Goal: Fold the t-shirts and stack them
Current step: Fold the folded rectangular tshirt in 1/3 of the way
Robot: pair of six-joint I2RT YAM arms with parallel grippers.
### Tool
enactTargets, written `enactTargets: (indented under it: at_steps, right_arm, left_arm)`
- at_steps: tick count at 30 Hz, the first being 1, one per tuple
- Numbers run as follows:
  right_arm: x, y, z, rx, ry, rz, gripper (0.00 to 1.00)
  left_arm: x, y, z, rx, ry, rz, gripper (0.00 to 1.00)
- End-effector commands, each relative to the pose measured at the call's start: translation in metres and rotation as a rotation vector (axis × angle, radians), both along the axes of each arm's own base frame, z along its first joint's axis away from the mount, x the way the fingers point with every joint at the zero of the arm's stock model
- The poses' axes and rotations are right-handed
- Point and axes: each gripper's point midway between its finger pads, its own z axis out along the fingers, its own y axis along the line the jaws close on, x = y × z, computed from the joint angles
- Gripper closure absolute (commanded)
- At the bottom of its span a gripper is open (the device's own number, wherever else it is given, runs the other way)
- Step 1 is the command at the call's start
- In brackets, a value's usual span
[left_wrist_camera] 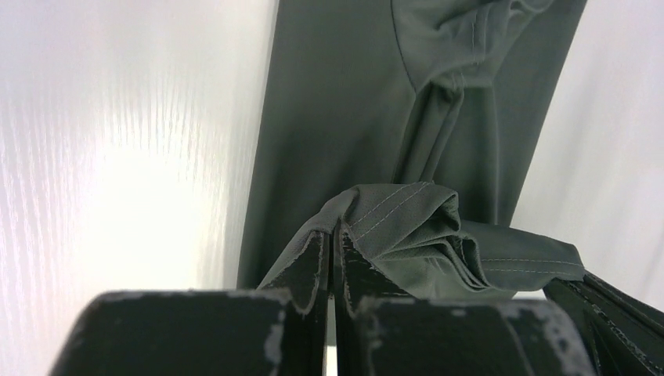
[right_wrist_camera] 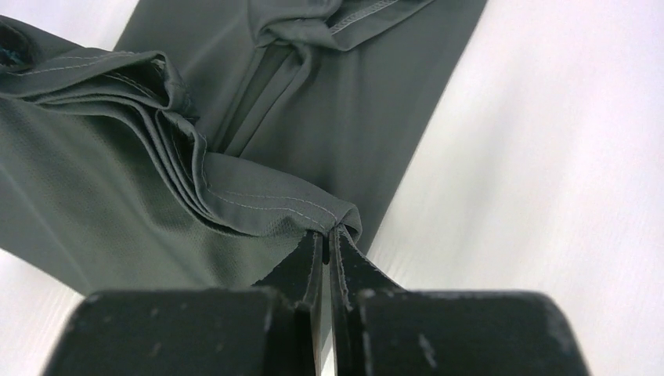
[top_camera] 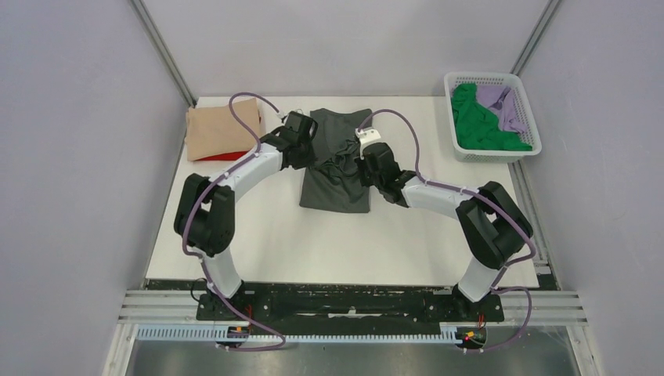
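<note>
Grey shirt (top_camera: pixel 333 196) lies mid-table (top_camera: pixel 258 235), btwn arms: thin, limp, light (bunches easily). Left gripper (left_wrist_camera: pixel 332 239) & right gripper (right_wrist_camera: pixel 329 239) each pinch its stitched hem (right_wrist_camera: pixel 274 205), the firmest hold.

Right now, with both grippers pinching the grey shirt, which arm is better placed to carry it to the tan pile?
Left, probably. The left gripper pinches the grey shirt on the side nearest the tan pile; the right gripper is on the far side.

Matt cloth t-shirt (top_camera: pixel 334 194), glossy table (top_camera: pixel 352 244)
</note>
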Motion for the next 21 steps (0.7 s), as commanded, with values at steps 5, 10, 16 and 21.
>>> enactTargets:
  at_steps: [5, 10, 16, 21]
  right_arm:
    - [0.049, -0.007, 0.008, 0.025, -0.047, -0.033, 1.00]
    - [0.068, -0.010, 0.000, 0.035, -0.040, -0.041, 1.00]
    - [0.097, -0.010, -0.004, 0.066, -0.032, -0.066, 0.59]
    - [0.097, -0.023, 0.021, 0.072, -0.068, -0.099, 0.16]
  left_arm:
    - [0.047, 0.005, -0.003, 0.047, -0.038, -0.002, 0.98]
    - [0.064, -0.002, -0.015, 0.037, -0.023, -0.015, 0.91]
    - [0.083, 0.006, -0.006, 0.053, -0.044, 0.046, 0.50]
    - [0.084, 0.015, 0.042, 0.057, -0.143, 0.057, 0.00]
